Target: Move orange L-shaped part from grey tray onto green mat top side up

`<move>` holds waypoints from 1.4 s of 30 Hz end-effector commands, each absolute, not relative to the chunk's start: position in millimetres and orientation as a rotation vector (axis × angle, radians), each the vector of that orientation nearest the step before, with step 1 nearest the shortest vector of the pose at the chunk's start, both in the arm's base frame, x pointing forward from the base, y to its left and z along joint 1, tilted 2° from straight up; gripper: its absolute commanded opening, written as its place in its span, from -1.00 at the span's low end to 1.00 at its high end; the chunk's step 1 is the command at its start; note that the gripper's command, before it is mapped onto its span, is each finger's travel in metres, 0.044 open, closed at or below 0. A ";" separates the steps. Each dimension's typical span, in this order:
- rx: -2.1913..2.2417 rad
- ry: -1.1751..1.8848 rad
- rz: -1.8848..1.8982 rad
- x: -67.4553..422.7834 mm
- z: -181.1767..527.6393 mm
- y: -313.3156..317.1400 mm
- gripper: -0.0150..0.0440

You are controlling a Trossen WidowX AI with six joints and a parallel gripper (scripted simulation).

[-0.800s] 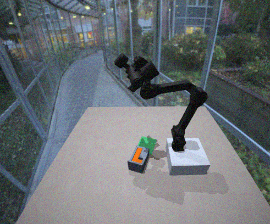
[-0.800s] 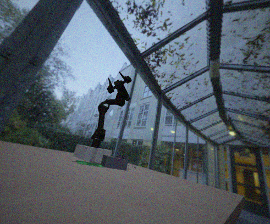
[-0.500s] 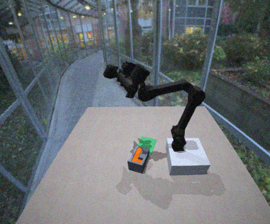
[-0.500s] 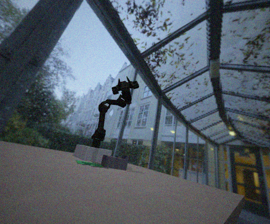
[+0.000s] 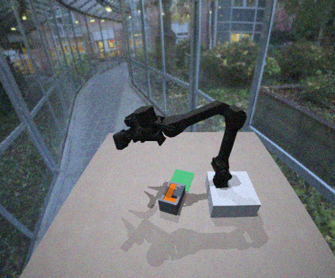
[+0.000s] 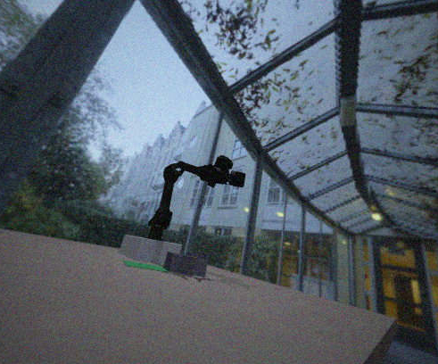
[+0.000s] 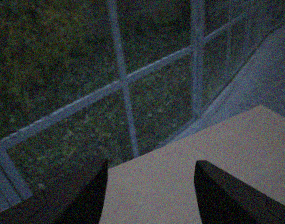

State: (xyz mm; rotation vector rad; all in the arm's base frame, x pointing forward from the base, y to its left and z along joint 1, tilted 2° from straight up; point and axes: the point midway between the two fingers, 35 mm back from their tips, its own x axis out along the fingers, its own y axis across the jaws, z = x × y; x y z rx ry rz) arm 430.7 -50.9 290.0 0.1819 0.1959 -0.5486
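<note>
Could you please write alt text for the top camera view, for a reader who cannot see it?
A black robot arm on a white block reaches out level, its gripper high above a tan table, holding nothing. Below, an orange L-shaped part lies flush in a grey tray, beside a green mat.

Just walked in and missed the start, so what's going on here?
A single black arm is working toward the orange L-shaped part, which lies flush in the grey tray. The hand is high above the table, partly closed and holding nothing. The green mat beside the tray has nothing on it.
</note>
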 end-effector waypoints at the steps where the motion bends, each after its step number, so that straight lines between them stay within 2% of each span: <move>1: 0.199 0.506 -0.416 425.2 220.1 -9.8 0.12; 11: 0.255 1.122 -0.297 351.1 115.1 51.6 0.12; 18: 0.293 1.522 -0.325 277.4 83.0 77.2 0.12; 27: 0.294 1.533 -0.328 275.3 82.6 77.8 0.12; 35: 0.293 1.533 -0.328 276.1 10.9 76.0 0.12; 42: 0.293 1.533 -0.328 275.8 7.5 75.9 0.12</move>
